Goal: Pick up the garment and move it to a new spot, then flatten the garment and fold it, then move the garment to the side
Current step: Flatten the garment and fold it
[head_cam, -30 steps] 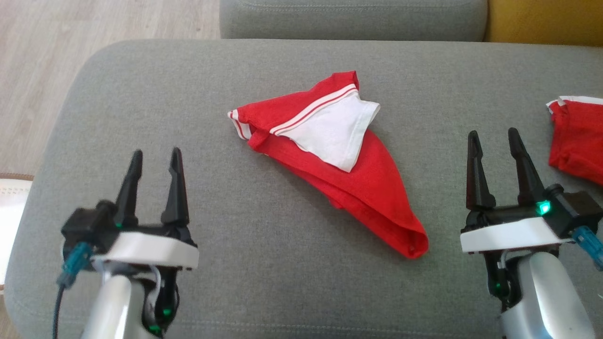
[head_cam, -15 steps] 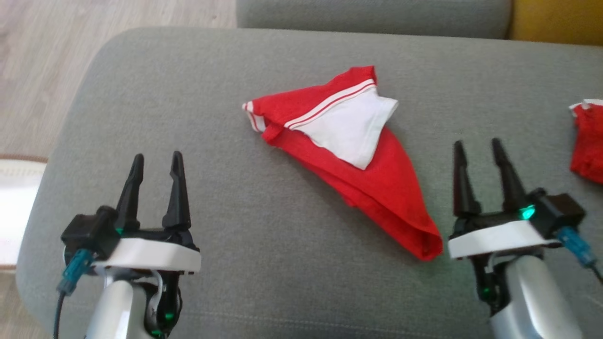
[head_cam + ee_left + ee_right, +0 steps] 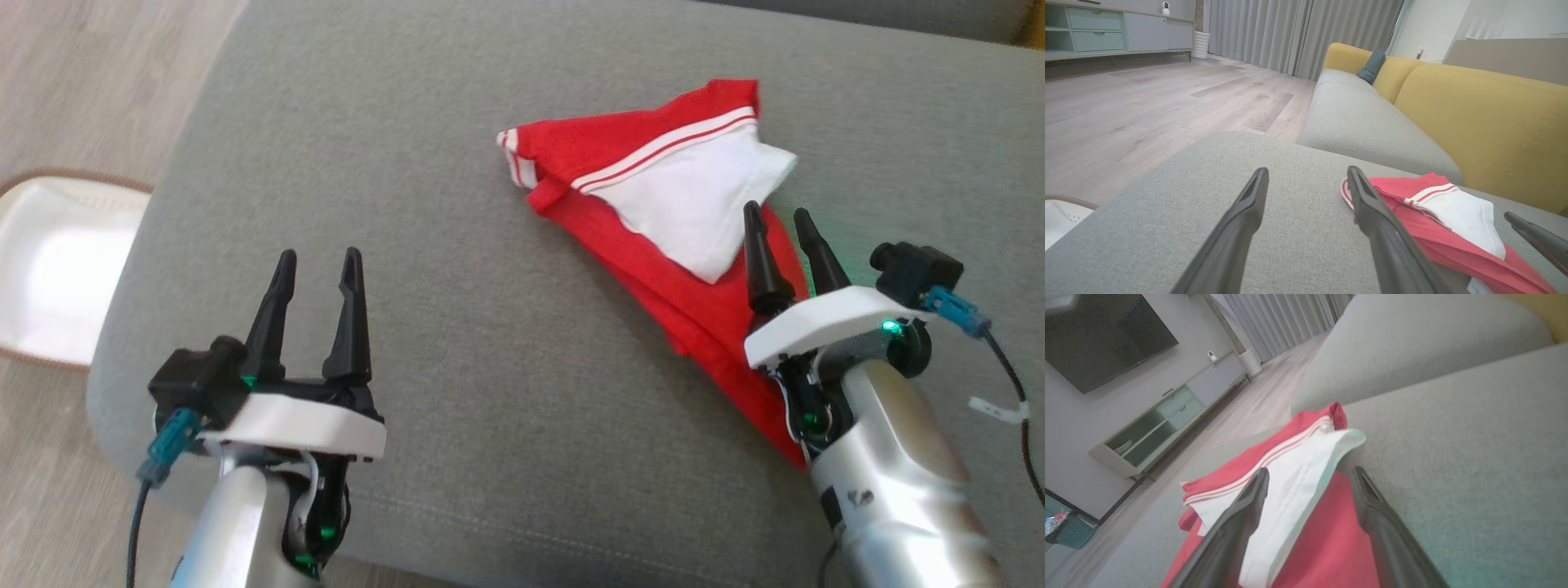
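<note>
Having swung in from the side, my right gripper (image 3: pixel 775 211) now hovers, fingers apart, over the garment (image 3: pixel 620 145); pickup should follow.

One garment (image 3: pixel 620 147) lies toward the far right corner of one grey seat (image 3: pixel 457 245), with one white pocket lining (image 3: pixel 694 204) showing. There are two grippers, the left gripper (image 3: pixel 320 255) and the right gripper (image 3: pixel 775 211), with two dark fingers (image 3: pixel 273 310) each, four in all. Off the seat's left edge sits one white, brown-rimmed object (image 3: pixel 57 261). Farther off are one pillow (image 3: pixel 1372 67), one cabinet (image 3: pixel 1118 34) and one TV (image 3: pixel 1102 335).
</note>
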Tool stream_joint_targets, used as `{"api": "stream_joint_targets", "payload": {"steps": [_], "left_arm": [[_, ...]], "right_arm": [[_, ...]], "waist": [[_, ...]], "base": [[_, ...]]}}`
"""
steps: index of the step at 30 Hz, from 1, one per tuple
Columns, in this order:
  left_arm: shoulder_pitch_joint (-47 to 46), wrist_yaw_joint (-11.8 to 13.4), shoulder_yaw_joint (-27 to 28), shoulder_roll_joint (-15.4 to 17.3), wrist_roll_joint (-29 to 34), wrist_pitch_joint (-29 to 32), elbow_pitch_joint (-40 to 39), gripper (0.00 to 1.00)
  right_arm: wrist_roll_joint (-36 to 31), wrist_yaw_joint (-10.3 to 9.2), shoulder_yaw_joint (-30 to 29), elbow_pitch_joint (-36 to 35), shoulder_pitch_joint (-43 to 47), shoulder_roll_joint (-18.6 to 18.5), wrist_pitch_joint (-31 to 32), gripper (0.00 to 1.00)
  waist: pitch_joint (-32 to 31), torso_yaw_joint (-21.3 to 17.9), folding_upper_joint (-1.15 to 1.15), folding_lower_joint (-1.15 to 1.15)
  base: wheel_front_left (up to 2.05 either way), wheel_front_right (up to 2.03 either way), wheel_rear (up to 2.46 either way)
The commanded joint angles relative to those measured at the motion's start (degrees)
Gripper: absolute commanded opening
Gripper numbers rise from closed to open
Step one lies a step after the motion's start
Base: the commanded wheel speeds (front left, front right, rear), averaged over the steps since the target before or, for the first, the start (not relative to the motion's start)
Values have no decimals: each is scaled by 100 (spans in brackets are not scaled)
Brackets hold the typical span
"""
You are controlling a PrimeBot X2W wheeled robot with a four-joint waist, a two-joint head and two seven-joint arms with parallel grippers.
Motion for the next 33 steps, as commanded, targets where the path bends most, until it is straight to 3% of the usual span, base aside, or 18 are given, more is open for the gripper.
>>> {"api": "stream_joint_targets", "payload": {"steps": [1, 8, 9, 10, 19, 29, 33], "left_arm": [[-283, 28, 159, 34, -32, -29, -160, 100], [-344, 81, 72, 34, -100, -29, -141, 100], [-348, 86, 69, 34, -103, -29, -133, 100], [-350, 92, 71, 34, -106, -29, -124, 100], [-290, 132, 79, 34, -142, -29, -64, 100], [-163, 152, 20, 34, -212, -29, -104, 100], [-228, 130, -78, 34, -252, -29, -102, 100]], "right_arm": [[133, -4, 133, 24, -275, 3, 29, 100], [683, -4, 407, 850, -906, 3, -53, 100], [708, -4, 474, 889, -991, 3, -105, 37], [708, -4, 519, 927, -1071, 3, -164, 0], [-316, -4, 148, 1112, -1688, -111, -384, 0], [-1131, -4, -69, 352, -2412, -925, 498, 0], [-1370, -4, 175, 217, -2923, -1176, 903, 0]], "waist": [[103, 128, 0, 0], [212, 260, 0, 0], [215, 262, 0, 0], [211, 259, 0, 0], [-42, 113, 0, 0], [-143, -11, 0, 0], [-23, 81, 0, 0]], "base": [[0, 0, 0], [0, 0, 0], [0, 0, 0], [0, 0, 0], [0, 0, 0], [0, 0, 0], [0, 0, 0]]}}
